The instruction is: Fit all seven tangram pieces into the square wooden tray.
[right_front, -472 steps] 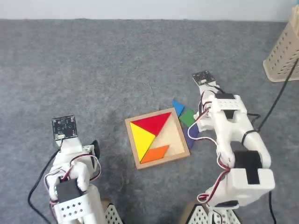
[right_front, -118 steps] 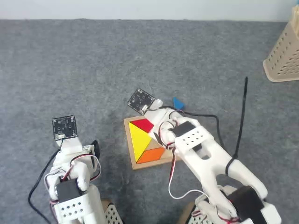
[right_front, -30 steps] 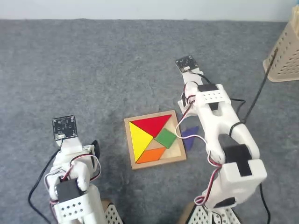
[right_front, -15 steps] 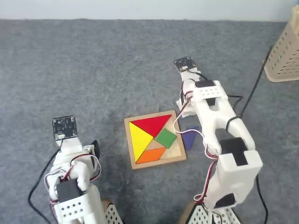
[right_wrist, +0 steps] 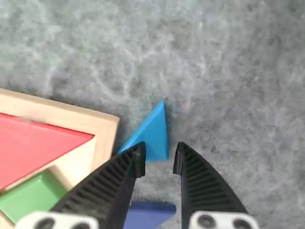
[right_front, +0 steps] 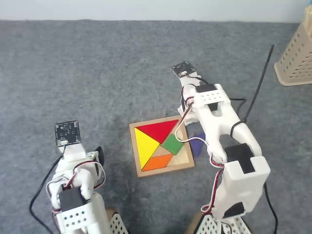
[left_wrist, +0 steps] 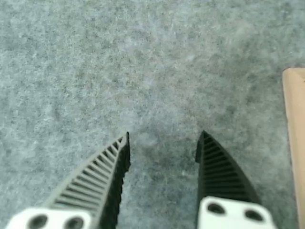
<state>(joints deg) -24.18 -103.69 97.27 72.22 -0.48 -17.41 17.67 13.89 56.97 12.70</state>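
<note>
The square wooden tray (right_front: 138, 170) holds a red triangle (right_front: 158, 130), a yellow triangle (right_front: 144, 145), an orange parallelogram (right_front: 159, 161) and a green square (right_front: 172, 144). A dark blue piece (right_front: 197, 144) lies on the carpet beside the tray's right side. In the right wrist view a light blue triangle (right_wrist: 151, 134) lies just off the tray's corner (right_wrist: 106, 128). My right gripper (right_wrist: 158, 151) is open by a narrow gap, and its tips stand either side of that triangle's wide end. My left gripper (left_wrist: 164, 138) is open over bare carpet, with the tray's edge (left_wrist: 295, 143) to one side.
A beige slotted basket (right_front: 295, 56) stands at the far right edge of the view. A black cable (right_front: 256, 92) rises from the right arm. The grey carpet (right_front: 87, 73) stretches far and left of the tray.
The right arm has swung left, bringing its gripper over the light blue triangle by the tray's far right corner. The green square has been in the tray for the last second. The left arm is still.
</note>
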